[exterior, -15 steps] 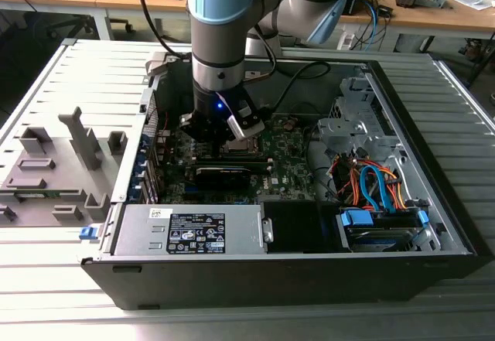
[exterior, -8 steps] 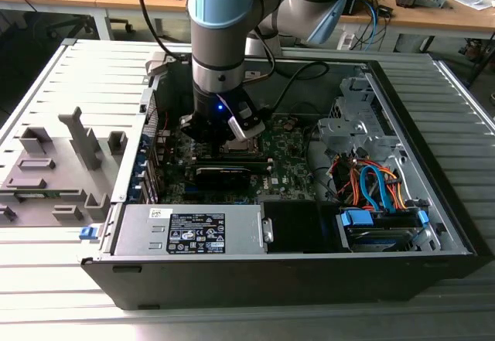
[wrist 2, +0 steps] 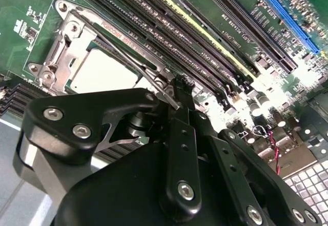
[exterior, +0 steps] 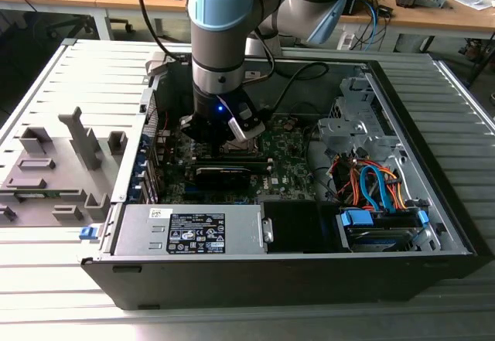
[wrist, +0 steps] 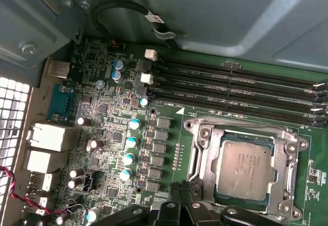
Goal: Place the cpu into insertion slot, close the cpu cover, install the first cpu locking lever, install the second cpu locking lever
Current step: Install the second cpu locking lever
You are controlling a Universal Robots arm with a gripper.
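First wrist view finds the cpu point(wrist: 245, 165) seated in the insertion slot point(wrist: 202, 157) with the cpu cover point(wrist: 289, 160) shut flat around it, while my tool point(wrist 2: 180, 90), fingers pinched together on a thin locking lever point(wrist 2: 151, 77), sits beside that socket.

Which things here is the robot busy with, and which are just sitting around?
Part of the job:
- cpu, sitting in the insertion slot
- cpu cover, down around it
- gripper, at the socket's edge

Just there:
- memory slots
- power supply box
- blue and orange cables
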